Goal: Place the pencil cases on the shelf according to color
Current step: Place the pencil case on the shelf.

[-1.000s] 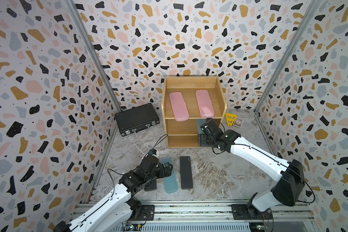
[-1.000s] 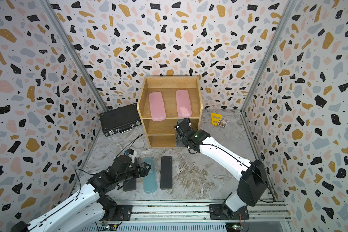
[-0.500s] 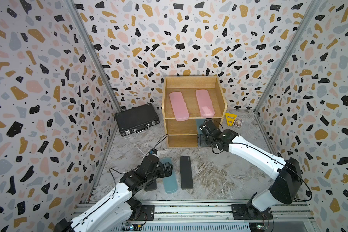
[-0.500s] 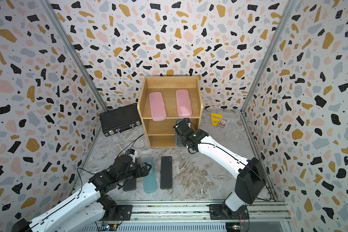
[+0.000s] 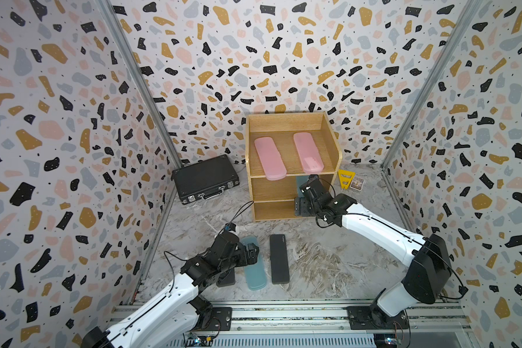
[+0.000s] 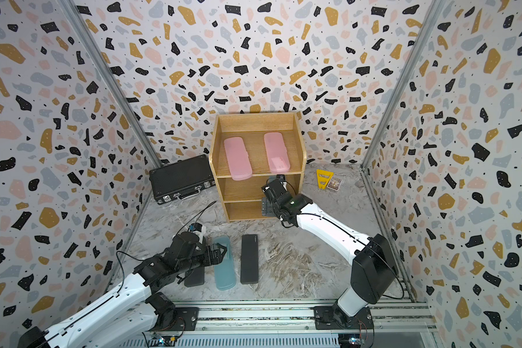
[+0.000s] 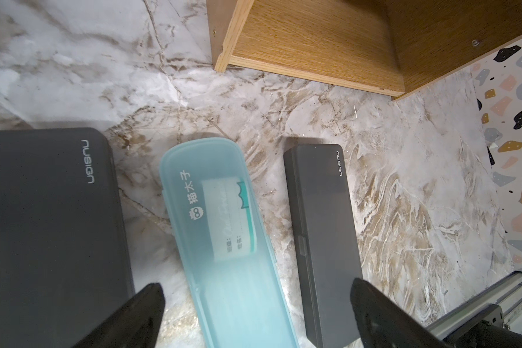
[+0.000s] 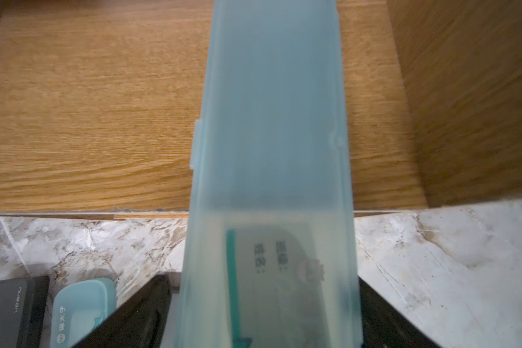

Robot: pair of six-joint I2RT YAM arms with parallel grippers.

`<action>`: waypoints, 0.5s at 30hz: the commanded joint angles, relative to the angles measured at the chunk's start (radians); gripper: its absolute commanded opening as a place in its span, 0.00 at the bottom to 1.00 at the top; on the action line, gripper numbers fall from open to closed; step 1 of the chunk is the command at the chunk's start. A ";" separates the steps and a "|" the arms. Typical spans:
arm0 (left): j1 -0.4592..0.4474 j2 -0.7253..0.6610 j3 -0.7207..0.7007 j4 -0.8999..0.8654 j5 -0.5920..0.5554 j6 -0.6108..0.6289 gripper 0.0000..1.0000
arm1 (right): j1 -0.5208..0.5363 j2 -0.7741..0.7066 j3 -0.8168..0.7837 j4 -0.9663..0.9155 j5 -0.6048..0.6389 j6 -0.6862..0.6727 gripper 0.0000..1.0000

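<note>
At seven o'clock from the shelf (image 5: 284,122), our left gripper (image 7: 253,286) hangs spread wide and holds nothing. A teal case (image 7: 223,229) lies on the floor between its jaws, with a black case (image 6: 195,278) at nine and a second black case (image 6: 249,259) at three. Our right gripper (image 8: 264,280) flanks the other teal case (image 8: 271,120) without clamping it. That case rests at the middle tier's three-o'clock end.

1. Three walls (image 5: 284,45) wear white terrazzo paper flecked black, ochre, pink and grey.
2. Metal posts (image 5: 133,75) run up both back corners.
3. The surface (image 5: 329,265) is grey-white marble, veined brown.
4. A metal rail (image 5: 284,316) crosses its near edge.
5. A closed black briefcase (image 5: 204,177) lies at the back left; a yellow card (image 5: 343,177) and small box (image 5: 357,183), back right.
</note>
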 commanded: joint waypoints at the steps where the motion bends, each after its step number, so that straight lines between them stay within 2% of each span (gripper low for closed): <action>1: -0.002 -0.005 0.016 0.016 -0.013 0.013 1.00 | -0.005 -0.082 -0.012 0.043 -0.001 -0.022 0.97; 9: -0.001 -0.027 0.013 -0.001 -0.017 0.008 1.00 | -0.005 -0.121 -0.027 0.013 0.028 -0.035 1.00; 15: -0.001 -0.037 0.023 -0.021 -0.030 0.011 1.00 | -0.005 -0.187 -0.070 0.001 -0.009 -0.037 1.00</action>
